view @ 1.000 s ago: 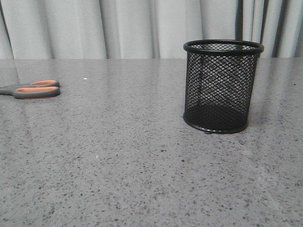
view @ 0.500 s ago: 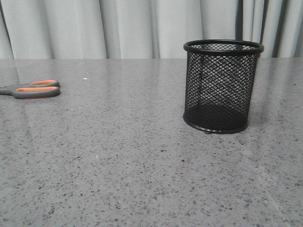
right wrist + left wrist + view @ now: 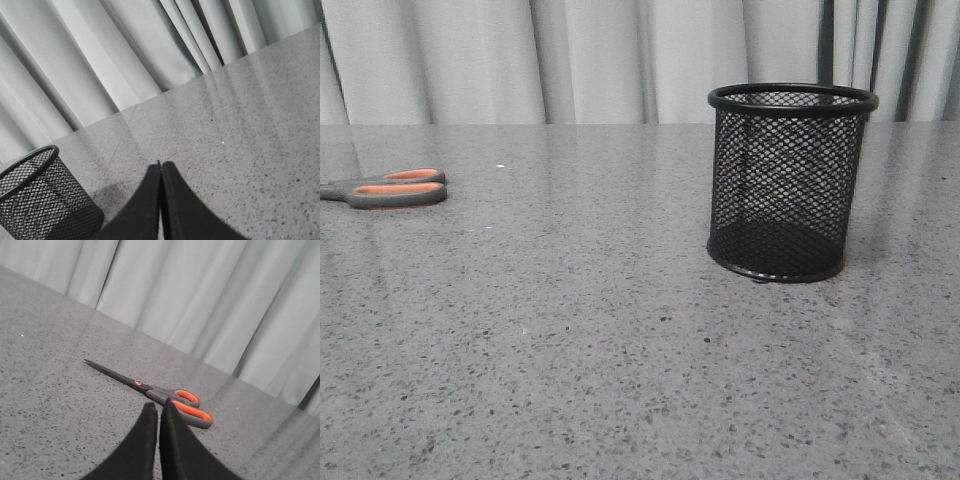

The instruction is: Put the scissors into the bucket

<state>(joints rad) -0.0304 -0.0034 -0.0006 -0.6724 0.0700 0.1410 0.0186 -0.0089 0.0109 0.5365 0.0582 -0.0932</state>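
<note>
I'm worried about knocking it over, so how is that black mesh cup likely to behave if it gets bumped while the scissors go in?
The bucket is open wire mesh, so probably light and easy to shove. It stands upright, taller than its base, so a knock near the rim might tip it. On the smooth stone-look table it may slide rather than stay put.

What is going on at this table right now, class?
Nothing is being handled yet. The scissors lie flat on the table at the far left, closed. The bucket stands upright to the right with nothing visible inside. The left gripper is shut near the scissors' handles; the right gripper is shut beside the bucket.
</note>
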